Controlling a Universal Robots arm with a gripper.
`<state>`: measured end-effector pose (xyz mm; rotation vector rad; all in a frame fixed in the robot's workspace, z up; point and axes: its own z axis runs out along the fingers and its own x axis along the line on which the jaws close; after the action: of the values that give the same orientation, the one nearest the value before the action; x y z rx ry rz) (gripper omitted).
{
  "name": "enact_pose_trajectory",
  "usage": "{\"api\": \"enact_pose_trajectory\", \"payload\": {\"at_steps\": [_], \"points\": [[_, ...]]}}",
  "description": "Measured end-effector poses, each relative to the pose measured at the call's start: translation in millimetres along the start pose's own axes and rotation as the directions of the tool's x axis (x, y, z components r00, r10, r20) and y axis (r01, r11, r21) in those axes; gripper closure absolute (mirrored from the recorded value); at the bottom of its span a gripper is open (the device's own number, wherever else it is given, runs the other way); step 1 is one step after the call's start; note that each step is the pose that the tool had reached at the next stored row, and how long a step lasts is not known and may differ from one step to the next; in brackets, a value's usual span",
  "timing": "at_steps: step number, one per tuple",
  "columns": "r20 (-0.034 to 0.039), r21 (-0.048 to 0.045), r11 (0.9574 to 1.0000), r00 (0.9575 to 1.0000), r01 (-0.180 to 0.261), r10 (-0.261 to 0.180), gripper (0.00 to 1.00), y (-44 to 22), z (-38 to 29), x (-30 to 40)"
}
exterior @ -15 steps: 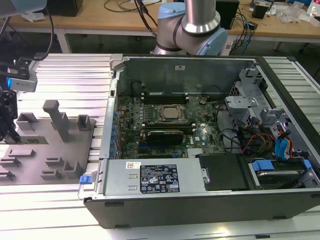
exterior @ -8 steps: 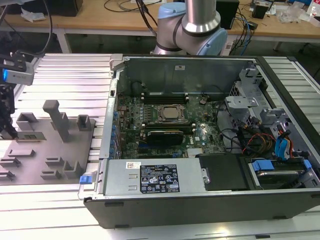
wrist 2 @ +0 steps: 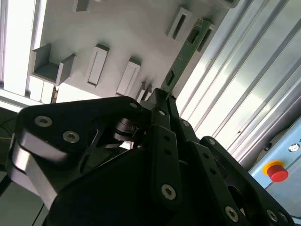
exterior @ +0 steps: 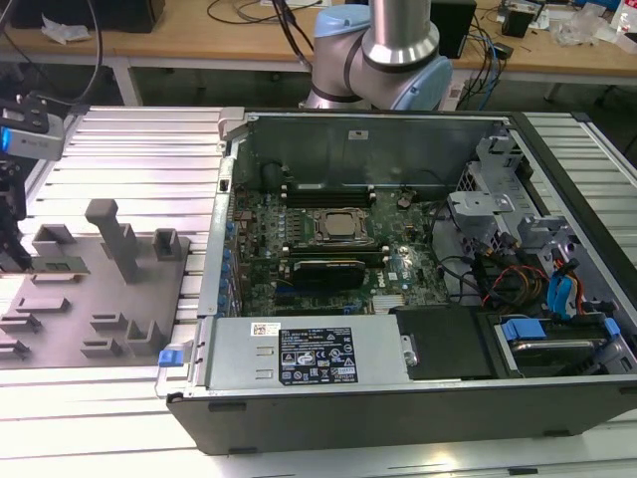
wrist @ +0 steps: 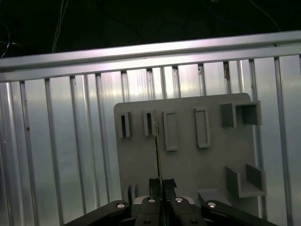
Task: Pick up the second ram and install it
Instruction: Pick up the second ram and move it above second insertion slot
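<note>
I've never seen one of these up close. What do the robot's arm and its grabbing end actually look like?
The arm is a smooth silver-grey tube with rounded, light blue joint housings. The end effector is matte black: flat, angular plates and linked bars that narrow to two slim fingers, dotted with round silver screw heads.

No text legible. Power supply (exterior: 231, 357) carries black label (exterior: 316, 364) with white print and marks, plus small white sticker (exterior: 266, 329). Another white sticker (exterior: 358, 132) on case rear wall. Print too small to read.
</note>
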<state>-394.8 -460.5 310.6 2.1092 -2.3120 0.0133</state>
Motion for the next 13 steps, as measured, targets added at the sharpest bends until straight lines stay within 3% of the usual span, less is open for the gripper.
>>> {"api": "enact_pose_trajectory", "payload": {"at_steps": [13], "points": [[-0.0013,0.0002,1.0,1.0,0.0,0.0,0.86,0.5,-17.7,-4.5]]}}
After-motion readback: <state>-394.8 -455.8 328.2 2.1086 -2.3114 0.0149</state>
